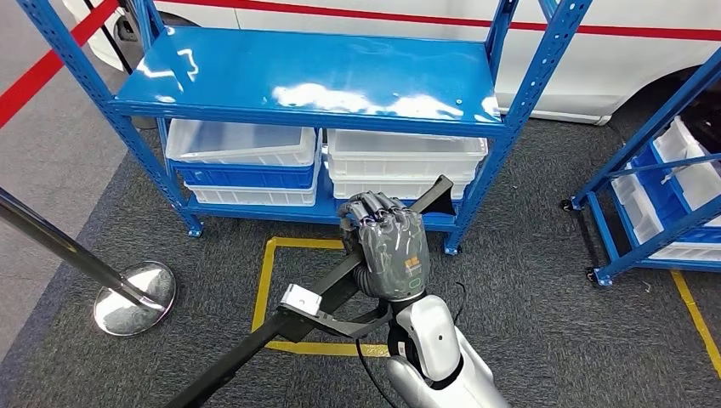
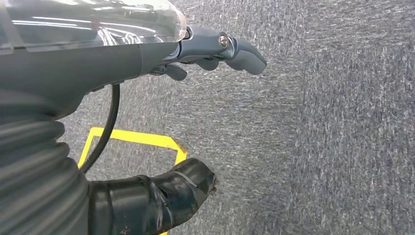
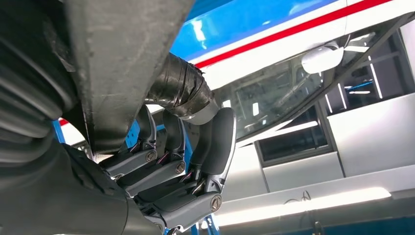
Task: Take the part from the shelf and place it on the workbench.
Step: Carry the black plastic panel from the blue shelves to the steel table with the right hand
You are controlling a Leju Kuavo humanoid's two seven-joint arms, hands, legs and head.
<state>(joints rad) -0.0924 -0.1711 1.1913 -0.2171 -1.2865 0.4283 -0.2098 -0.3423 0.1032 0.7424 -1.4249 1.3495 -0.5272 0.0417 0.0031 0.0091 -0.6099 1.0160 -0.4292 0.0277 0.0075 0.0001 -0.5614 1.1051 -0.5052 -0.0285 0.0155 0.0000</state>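
In the head view my right hand [image 1: 387, 246] grips a long black bar-shaped part [image 1: 246, 344]. The part runs on a slant from the lower left up toward the shelf, and a small silver bracket [image 1: 298, 299] sits on it. Its far end [image 1: 438, 194] is close in front of the lower shelf level. The right wrist view has the dark part [image 3: 122, 58] pressed against the palm, with the fingers [image 3: 186, 161] curled around it. My left hand [image 2: 98, 58] hangs over grey carpet with its fingers [image 2: 240, 51] stretched out and nothing in it.
The blue metal shelf [image 1: 315, 81] stands ahead, its top board bare, white bins [image 1: 404, 157] and a blue bin [image 1: 242, 177] below. A chrome stanchion base [image 1: 134, 297] stands at left and a second blue rack [image 1: 655, 195] at right. Yellow floor tape [image 1: 268, 272] marks a square.
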